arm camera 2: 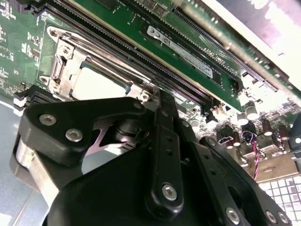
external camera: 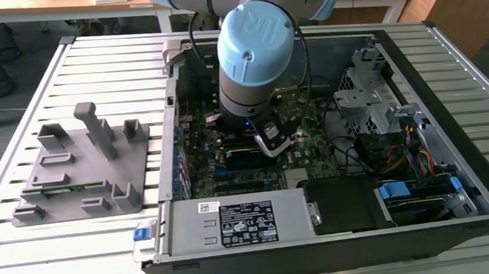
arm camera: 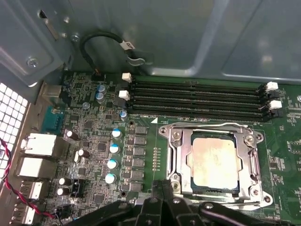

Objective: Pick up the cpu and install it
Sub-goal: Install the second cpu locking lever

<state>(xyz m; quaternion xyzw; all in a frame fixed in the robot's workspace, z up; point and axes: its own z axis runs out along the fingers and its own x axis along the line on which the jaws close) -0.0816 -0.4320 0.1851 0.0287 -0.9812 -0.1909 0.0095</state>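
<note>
One arm reaches down into the open computer case (external camera: pixel 443 55), its gripper (external camera: pixel 272 149) hanging low over the green motherboard (external camera: pixel 309 149). The cpu (arm camera: pixel 211 162) lies flat inside the metal socket frame (arm camera: pixel 251 157) in the first wrist view, its pale silver top facing up; the second wrist view shows the same chip (arm camera 2: pixel 96 84) just beyond the gripper's black linkage (arm camera 2: pixel 162 155). The jaws are closed. 4 black memory slots (arm camera: pixel 197 99) run just beside the frame. Outside the case, toward the exterior view's left, a grey fixture tray (external camera: pixel 81 169) rests on the slatted table (external camera: pixel 95 63).
</note>
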